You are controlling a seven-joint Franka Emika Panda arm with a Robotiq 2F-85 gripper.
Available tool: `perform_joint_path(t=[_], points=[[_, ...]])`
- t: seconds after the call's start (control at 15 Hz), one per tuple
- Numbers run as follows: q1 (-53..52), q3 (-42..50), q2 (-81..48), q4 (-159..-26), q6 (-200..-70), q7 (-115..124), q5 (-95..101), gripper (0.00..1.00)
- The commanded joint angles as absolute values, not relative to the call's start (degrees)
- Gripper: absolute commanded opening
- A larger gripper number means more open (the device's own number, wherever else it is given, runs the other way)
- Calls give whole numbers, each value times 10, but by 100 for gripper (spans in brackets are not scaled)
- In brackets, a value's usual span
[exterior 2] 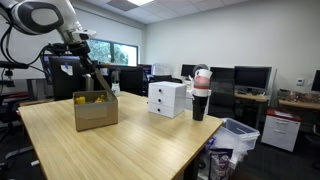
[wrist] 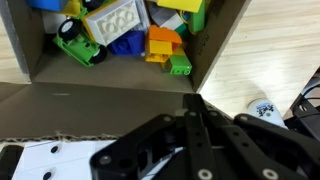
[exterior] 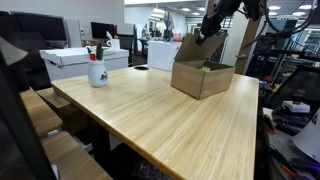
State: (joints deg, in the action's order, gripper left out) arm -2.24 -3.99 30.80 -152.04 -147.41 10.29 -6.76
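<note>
An open cardboard box [exterior: 200, 78] stands on the wooden table [exterior: 170, 125] and shows in both exterior views [exterior 2: 95, 112]. In the wrist view it holds several toy pieces: a green one [wrist: 75, 45], an orange block [wrist: 162, 42], a small green block [wrist: 179, 67] and a white brick [wrist: 115, 17]. My gripper [wrist: 195, 100] hangs right at the box's raised flap, with the fingers pressed together and nothing seen between them. It also shows in both exterior views [exterior: 208, 35] [exterior 2: 85, 62].
A white mug with pens [exterior: 97, 71] stands near the table's edge and also shows as a cup [exterior 2: 200, 95] [wrist: 262, 108]. A white drawer unit [exterior 2: 167, 98] sits on the table beside the box. Office desks, monitors and chairs surround the table.
</note>
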Motion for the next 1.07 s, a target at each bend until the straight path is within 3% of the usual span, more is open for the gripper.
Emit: perform_joint_path(t=[0.0, 1.0], points=[[-9, -53, 267, -1483, -1457, 112, -44, 4], [4, -55, 226, -1405, -1422, 115, 2, 4]])
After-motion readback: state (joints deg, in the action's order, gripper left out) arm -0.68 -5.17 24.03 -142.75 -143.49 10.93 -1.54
